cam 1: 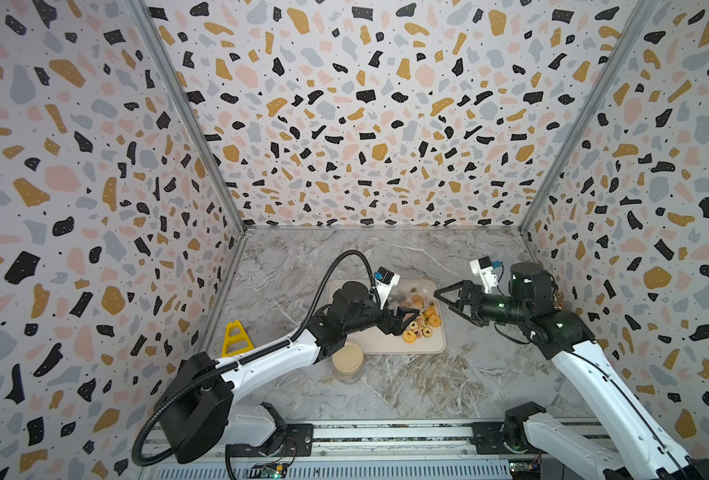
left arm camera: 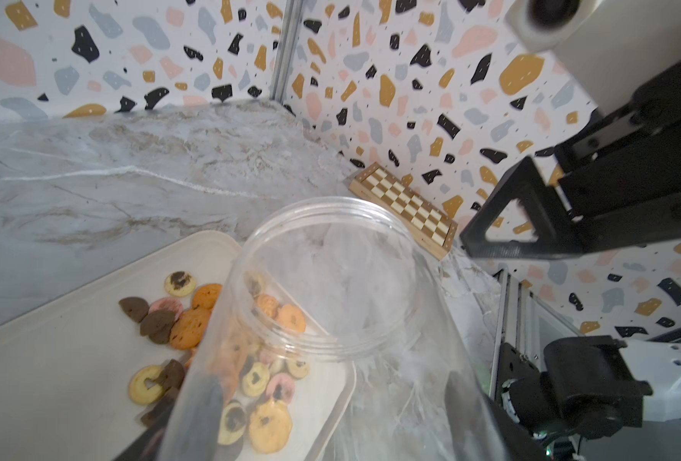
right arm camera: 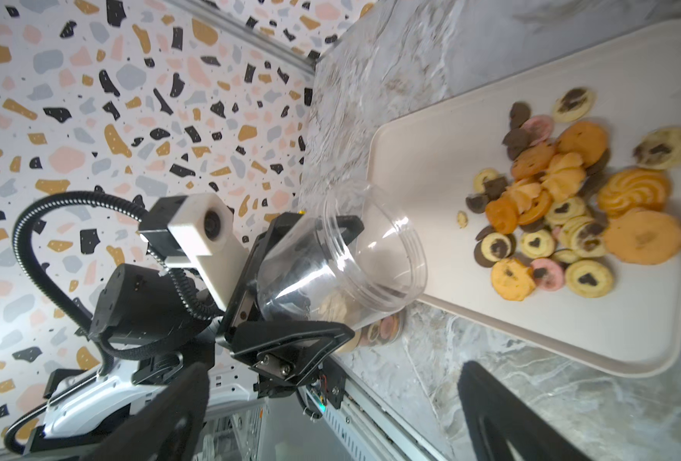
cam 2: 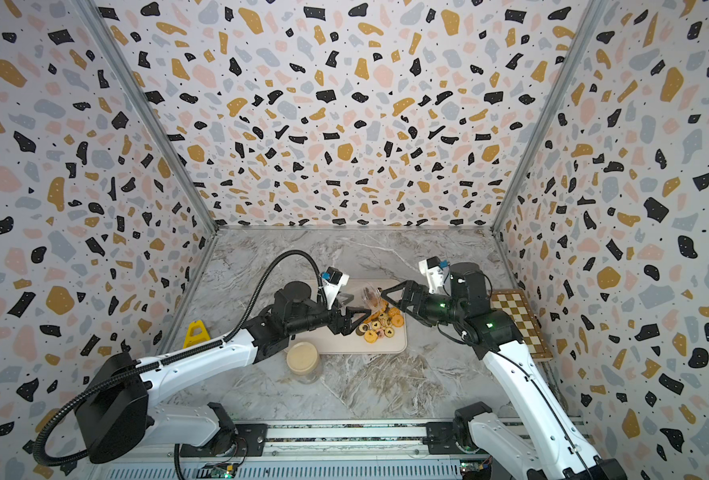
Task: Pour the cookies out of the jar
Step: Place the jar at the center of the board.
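My left gripper (cam 1: 402, 318) is shut on the clear plastic jar (cam 1: 406, 293), holding it tilted with its open mouth over the beige tray (cam 1: 386, 345). In the right wrist view the jar (right arm camera: 354, 255) looks empty between the left gripper's black fingers (right arm camera: 310, 339). The cookies (cam 1: 421, 324) lie in a heap on the tray, orange, brown, cream and pink (right arm camera: 570, 199). In the left wrist view some cookies (left arm camera: 187, 323) show through the jar wall (left arm camera: 330, 279). My right gripper (cam 1: 442, 297) hovers open by the tray's right side, holding nothing.
A second jar with a beige lid (cam 1: 347, 359) stands in front of the tray, near the left arm. A yellow stand (cam 1: 234, 338) sits by the left wall. A wooden chessboard (cam 2: 519, 320) lies against the right wall.
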Tool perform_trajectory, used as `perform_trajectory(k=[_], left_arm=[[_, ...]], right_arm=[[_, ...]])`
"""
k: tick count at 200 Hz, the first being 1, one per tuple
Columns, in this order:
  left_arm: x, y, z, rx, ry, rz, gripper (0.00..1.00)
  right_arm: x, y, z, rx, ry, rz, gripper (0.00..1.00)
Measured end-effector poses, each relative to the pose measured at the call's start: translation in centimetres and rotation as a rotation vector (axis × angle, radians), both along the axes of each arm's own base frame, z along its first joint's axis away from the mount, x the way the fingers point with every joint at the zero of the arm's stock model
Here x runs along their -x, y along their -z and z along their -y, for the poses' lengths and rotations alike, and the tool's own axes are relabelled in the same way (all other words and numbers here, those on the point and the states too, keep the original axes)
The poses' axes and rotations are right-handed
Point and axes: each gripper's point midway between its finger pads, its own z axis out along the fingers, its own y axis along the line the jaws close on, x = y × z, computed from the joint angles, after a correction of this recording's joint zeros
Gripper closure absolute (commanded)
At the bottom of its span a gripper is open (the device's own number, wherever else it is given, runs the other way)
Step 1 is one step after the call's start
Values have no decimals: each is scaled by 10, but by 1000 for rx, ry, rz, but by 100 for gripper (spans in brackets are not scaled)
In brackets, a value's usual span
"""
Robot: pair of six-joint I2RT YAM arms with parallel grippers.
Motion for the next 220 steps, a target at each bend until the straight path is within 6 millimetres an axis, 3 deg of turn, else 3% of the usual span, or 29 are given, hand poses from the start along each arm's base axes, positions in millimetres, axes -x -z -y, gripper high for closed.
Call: perform_trajectory(k=[45,85,171,220], left_arm=[[5,-38,-3,174,0,93,100],[9,-55,-4,248,13,128,100],[17,-68,-4,305,43,134,100],[23,-69,-2,324,73,113,100]], right_arm=[[-3,-13,-12,-63,24,-13,1],[-3,-16,-33,-79,-9,-23,1],[-9,-28,-57,-132,-17,-15,1],[-10,-25,-75,-133,-40,-18,1]])
